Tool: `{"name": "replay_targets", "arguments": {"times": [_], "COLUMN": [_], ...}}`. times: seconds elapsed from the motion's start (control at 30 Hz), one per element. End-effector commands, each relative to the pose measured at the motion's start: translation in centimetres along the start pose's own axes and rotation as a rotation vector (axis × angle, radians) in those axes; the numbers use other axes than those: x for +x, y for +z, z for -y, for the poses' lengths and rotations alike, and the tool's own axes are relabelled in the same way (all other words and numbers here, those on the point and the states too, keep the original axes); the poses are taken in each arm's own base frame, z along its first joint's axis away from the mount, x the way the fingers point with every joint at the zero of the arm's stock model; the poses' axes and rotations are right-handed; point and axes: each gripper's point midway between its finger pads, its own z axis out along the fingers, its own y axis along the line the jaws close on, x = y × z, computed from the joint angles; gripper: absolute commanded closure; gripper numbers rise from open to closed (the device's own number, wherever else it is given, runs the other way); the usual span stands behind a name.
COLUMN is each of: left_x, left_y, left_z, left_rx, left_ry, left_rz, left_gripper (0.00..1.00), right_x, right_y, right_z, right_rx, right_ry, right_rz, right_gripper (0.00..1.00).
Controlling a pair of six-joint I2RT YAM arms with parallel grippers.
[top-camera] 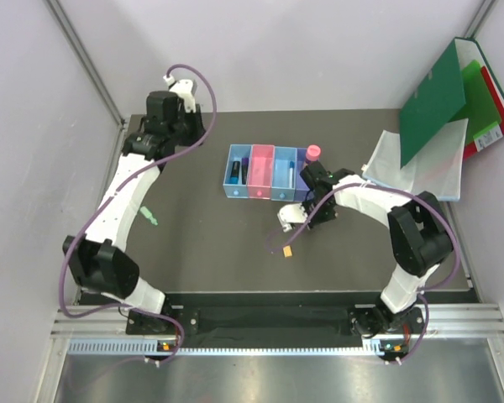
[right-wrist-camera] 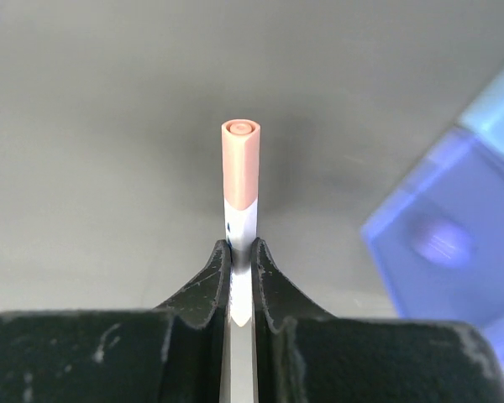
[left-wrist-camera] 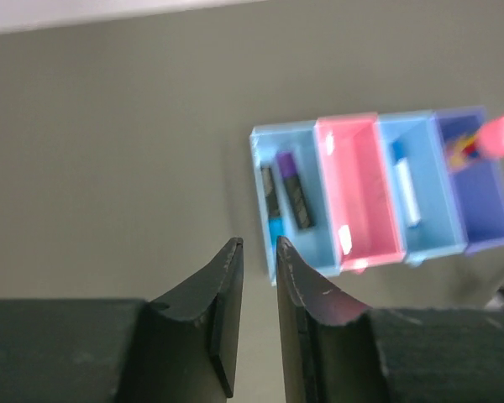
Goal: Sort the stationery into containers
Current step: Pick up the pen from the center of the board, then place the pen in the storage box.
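The containers [top-camera: 262, 148] are a row of four joined bins, light blue, pink, light blue and purple [left-wrist-camera: 346, 122]. The leftmost bin holds a black marker with a cyan cap [left-wrist-camera: 272, 206] and a purple marker [left-wrist-camera: 292, 190]. A white-blue pen [left-wrist-camera: 406, 186] lies in the third bin. A pink-capped tube [top-camera: 313, 152] stands in the purple one. My right gripper [right-wrist-camera: 242, 243] is shut on a white pen with a pinkish end [right-wrist-camera: 240, 164], in front of the bins [top-camera: 309, 208]. My left gripper [left-wrist-camera: 259, 243], far left of the bins, has a narrow gap and holds nothing. A tiny orange block [top-camera: 286, 251] lies on the table.
A green folder [top-camera: 433, 105], a red folder [top-camera: 500, 117] and a clear plastic sleeve [top-camera: 420, 168] lean at the back right corner. A small green item [top-camera: 151, 217] lies beside the left arm. Grey walls close in the table on three sides.
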Motion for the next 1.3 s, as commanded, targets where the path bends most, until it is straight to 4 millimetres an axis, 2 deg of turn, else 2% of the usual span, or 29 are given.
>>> {"name": "replay_targets", "arguments": {"times": [0.0, 0.07, 0.17, 0.23, 0.43, 0.5, 0.53, 0.57, 0.73, 0.77, 0.83, 0.93, 1.03, 1.27], "left_x": [1.9, 3.6, 4.4, 5.1, 5.6, 5.6, 5.7, 5.8, 7.7, 7.8, 8.5, 9.0, 9.1, 9.5], "left_y": [-3.2, -3.6, -4.9, -5.2, -6.7, -7.0, -7.1, -7.2, -7.1, -7.2, -7.0, -6.8, -6.8, -6.4], "left_z": [-3.0, -4.0, -5.0, -5.5, -6.2, -6.4, -6.5, -6.6, -7.5, -7.6, -8.0, -8.1, -8.1, -8.2], "left_rx": [-0.14, -0.186, -0.23, -0.252, -0.287, -0.297, -0.302, -0.304, -0.331, -0.334, -0.342, -0.344, -0.337, -0.334], "left_ry": [0.104, 0.118, 0.165, 0.173, 0.203, 0.212, 0.221, 0.226, 0.279, 0.288, 0.311, 0.319, 0.322, 0.328], "left_rz": [-0.003, -0.034, -0.035, -0.049, -0.028, -0.023, -0.026, -0.028, -0.059, -0.057, -0.067, -0.075, -0.077, -0.087], "left_gripper": [0.74, 0.75, 0.8, 0.85, 0.84, 0.84, 0.84, 0.83, 0.88, 0.89, 0.9, 0.91, 0.92, 0.92], "right_x": [-3.0, -3.5, -4.4, -4.9, -7.7, -8.9, -9.5, -9.9, -10.7, -10.6, -9.9, -8.7, -7.7, -4.9], "right_y": [-6.1, -7.3, -9.9, -10.8, -14.0, -14.9, -16.0, -15.5, -15.7, -14.6, -14.1, -11.6, -10.2, -8.8], "right_z": [3.5, 3.6, 4.3, 4.8, 9.0, 11.0, 12.5, 13.1, 17.1, 17.5, 18.7, 19.9, 20.9, 23.1], "right_rx": [0.166, 0.184, 0.227, 0.245, 0.278, 0.289, 0.316, 0.297, 0.342, 0.325, 0.326, 0.287, 0.275, 0.301], "right_ry": [0.218, 0.316, 0.426, 0.529, 0.847, 0.976, 1.009, 1.088, 1.231, 1.282, 1.345, 1.434, 1.486, 1.555], "right_rz": [0.114, 0.136, 0.177, 0.206, 0.356, 0.417, 0.466, 0.488, 0.587, 0.585, 0.611, 0.612, 0.614, 0.63], "right_gripper": [1.0, 1.0, 1.0, 1.0, 1.0, 1.0, 1.0, 1.0, 1.0, 1.0, 1.0, 1.0, 1.0, 1.0]}}
